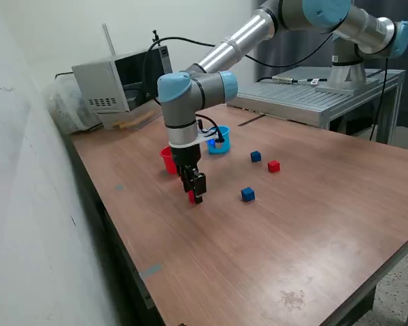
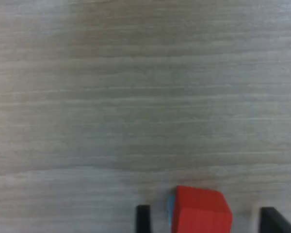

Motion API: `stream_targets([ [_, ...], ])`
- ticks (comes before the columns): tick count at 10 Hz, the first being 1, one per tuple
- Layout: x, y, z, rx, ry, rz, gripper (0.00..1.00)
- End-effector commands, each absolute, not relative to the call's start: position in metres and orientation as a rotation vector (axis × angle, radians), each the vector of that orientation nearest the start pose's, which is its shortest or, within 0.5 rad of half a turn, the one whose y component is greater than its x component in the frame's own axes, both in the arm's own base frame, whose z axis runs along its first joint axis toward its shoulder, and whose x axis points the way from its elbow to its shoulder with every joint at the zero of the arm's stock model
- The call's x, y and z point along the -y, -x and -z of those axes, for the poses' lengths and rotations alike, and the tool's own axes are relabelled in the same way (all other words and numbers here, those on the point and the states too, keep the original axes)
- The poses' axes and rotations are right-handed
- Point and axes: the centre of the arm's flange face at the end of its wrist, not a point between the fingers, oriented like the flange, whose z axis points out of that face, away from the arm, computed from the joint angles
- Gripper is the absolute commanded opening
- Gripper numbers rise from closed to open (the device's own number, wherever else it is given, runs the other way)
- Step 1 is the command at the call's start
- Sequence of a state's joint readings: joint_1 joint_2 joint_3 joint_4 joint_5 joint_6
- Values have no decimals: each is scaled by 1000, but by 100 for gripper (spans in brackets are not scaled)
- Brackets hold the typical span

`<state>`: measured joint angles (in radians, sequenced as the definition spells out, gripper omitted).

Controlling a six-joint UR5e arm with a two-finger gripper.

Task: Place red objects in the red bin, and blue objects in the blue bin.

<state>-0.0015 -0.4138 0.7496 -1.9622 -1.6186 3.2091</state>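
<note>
Found open tabletop (image 1: 313,231) toward the exterior view's right; red cup (image 1: 167,160) and blue cup (image 1: 219,142) crowded close behind gripper (image 1: 194,197); microwave (image 1: 119,81) well apart.

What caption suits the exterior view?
Gripper straddles a red cube on the wooden table, near the red cup.

No text, label, brand, number or sign can be read in either view. The grey box-shaped device (image 1: 115,83) far behind the hand has a vent grille and a dark front panel, but any marking on it is too small and blurred to read. The brown wooden worktop (image 1: 292,231) shows only wood grain and some faint stains. The small red cube (image 2: 201,211) seen from the wrist has plain faces without any print.
</note>
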Motion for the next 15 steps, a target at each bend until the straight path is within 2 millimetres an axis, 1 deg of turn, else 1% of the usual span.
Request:
stream_targets([
  [1, 127, 865, -109, -2303, 2147, -116, 0],
  [5, 127, 865, -104, -2302, 2145, -116, 0],
  [6, 128, 863, -102, -2294, 2145, -111, 0],
  [7, 129, 858, -103, -2286, 2141, -101, 0],
  [8, 126, 850, -126, -2294, 2139, -107, 0],
  [10, 105, 830, -191, -2337, 2124, -143, 0],
  [11, 96, 815, -229, -2358, 2119, -166, 0],
  [12, 93, 805, -254, -2370, 2121, -189, 0],
  [13, 84, 795, -275, -2387, 2109, -207, 0],
  [14, 68, 785, -280, -2403, 2079, -199, 0],
  [15, 47, 778, -278, -2420, 2040, -182, 0],
])
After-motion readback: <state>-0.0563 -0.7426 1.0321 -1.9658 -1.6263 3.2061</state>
